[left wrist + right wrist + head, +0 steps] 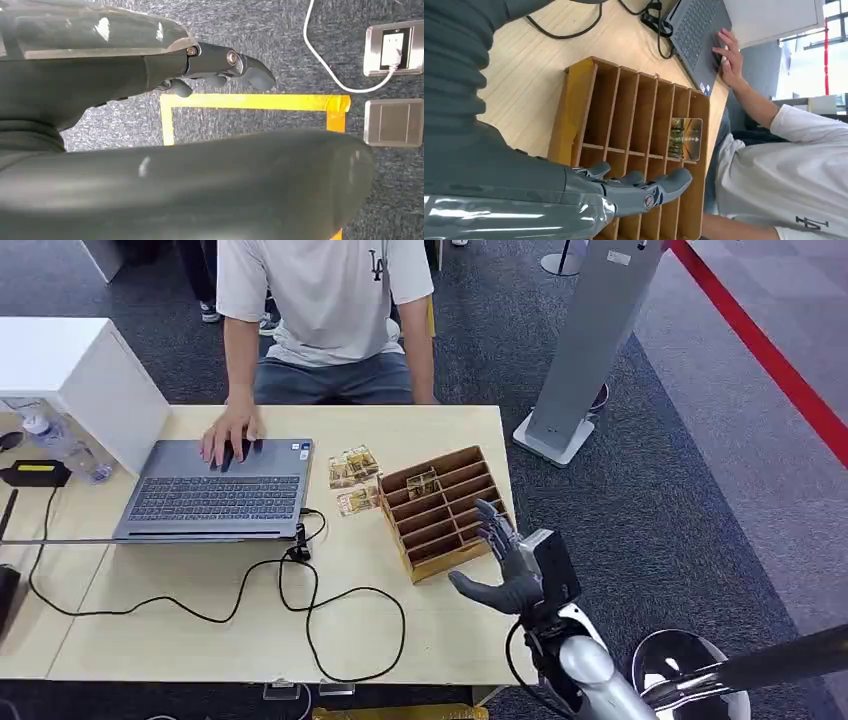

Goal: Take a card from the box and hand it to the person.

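The robot's grey right hand (505, 565) is hovering with fingers spread, holding nothing, over the slotted wooden box (447, 510) on the pale worktop (200, 640). The thin glossy card (686, 138) is leaning in a far slot; likely light, slippery, best pinched by an edge. Its lower part is hidden. The left hand (220, 65) is spread, not curled.

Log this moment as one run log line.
right hand: open, over box | card: in box | left hand: hanging, holds nothing | person: at laptop

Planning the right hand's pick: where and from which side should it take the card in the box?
Pinch the card by its raised upper edge, coming from above: it leans in a narrow slot of the box, with dividers close on both faces. The right hand hovers open nearby.
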### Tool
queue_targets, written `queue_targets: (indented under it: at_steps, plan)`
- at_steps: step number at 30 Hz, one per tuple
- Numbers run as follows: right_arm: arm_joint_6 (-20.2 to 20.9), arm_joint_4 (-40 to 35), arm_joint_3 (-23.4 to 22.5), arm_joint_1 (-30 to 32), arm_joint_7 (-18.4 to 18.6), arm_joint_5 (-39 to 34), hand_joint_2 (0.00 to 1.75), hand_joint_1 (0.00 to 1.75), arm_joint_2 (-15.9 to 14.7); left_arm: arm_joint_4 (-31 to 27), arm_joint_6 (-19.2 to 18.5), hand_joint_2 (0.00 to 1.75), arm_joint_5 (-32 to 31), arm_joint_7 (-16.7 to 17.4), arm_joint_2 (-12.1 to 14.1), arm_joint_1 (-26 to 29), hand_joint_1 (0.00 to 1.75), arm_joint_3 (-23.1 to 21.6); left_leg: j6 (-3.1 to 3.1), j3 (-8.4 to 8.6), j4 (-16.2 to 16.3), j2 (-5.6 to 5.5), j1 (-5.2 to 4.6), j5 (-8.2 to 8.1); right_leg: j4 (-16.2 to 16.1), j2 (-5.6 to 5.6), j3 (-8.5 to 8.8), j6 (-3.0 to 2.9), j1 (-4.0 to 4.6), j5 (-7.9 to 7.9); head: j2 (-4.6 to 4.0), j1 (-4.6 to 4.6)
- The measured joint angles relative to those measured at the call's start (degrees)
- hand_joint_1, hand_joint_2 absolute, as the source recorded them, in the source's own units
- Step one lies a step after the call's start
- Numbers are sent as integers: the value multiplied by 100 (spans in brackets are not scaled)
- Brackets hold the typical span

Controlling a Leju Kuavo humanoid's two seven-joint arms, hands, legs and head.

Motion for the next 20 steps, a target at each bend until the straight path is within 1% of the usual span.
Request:
queue_targets:
  at_steps: [12,20]
  plan:
    - [-39,-203,-177,192,0,96,175,0,-35,0,-11,0,-52,-2,-4,0,0,-2,0,1,0,0,0,0,0,0,0,0,0,0,0,-2]
    - [-44,-291,-188,203,20,111,175,0,-57,0,-20,0,-57,-2,-4,0,0,-2,0,1,0,0,0,0,0,0,0,0,0,0,0,-2]
